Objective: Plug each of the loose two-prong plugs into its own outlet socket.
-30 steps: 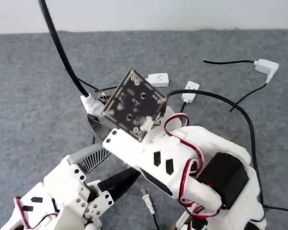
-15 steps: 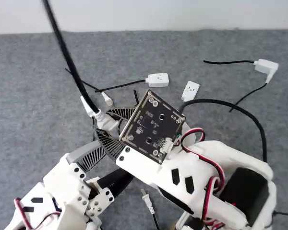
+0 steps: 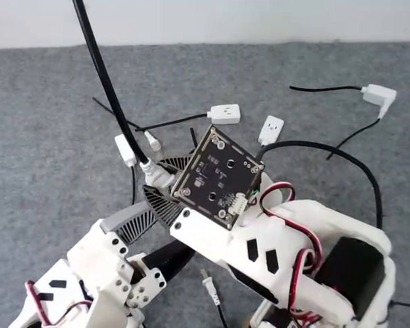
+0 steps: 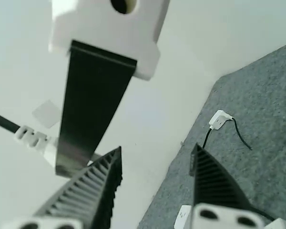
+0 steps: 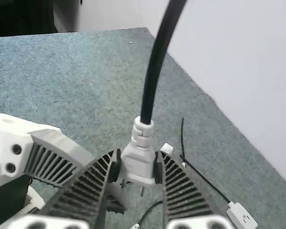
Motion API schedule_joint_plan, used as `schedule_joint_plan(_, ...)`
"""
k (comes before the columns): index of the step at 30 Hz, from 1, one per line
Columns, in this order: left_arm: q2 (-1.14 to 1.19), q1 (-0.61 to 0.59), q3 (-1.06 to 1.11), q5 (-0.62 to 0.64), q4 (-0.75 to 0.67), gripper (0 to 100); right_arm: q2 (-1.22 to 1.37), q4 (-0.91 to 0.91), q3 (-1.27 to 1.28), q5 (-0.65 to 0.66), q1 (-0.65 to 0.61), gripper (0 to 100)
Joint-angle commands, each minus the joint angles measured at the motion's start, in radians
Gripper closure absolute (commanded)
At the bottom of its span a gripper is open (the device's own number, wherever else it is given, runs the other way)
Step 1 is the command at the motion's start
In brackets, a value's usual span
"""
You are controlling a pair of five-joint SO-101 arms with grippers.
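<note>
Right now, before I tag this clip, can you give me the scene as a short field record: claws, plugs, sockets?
right claw: shut on white plug with thick black cable
left claw: open, empty
socket one, socket two, socket three: white, lying apart on grey carpet
loose plug: on the carpet by the arm bases, not plugged in

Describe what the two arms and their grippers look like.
Both arms are white plastic shells with screw holes. The right arm carries looping red and black wires, a black motor block and a bare dark circuit board. The left arm shows a red and black wire too. The left gripper and right gripper each have dark, ribbed, wedge-shaped fingers on white bases.
</note>
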Motion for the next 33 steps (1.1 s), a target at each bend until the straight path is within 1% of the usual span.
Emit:
schedule_joint_plan(1,-0.017,-0.008,-0.004,-0.006,-0.044,76,-0.045,0.028,-0.011,0.018,-0.016,99.1)
schedule_joint_plan(10,-0.018,-0.008,0.012,-0.006,-0.048,78,-0.056,0.033,-0.011,0.02,-0.016,99.1)
schedule_joint_plan(23,-0.017,-0.008,0.031,-0.008,-0.049,78,-0.059,0.147,-0.009,0.018,-0.018,99.1)
schedule_joint_plan(33,-0.017,-0.008,0.047,-0.006,-0.037,78,-0.058,0.145,-0.006,0.017,-0.016,99.1)
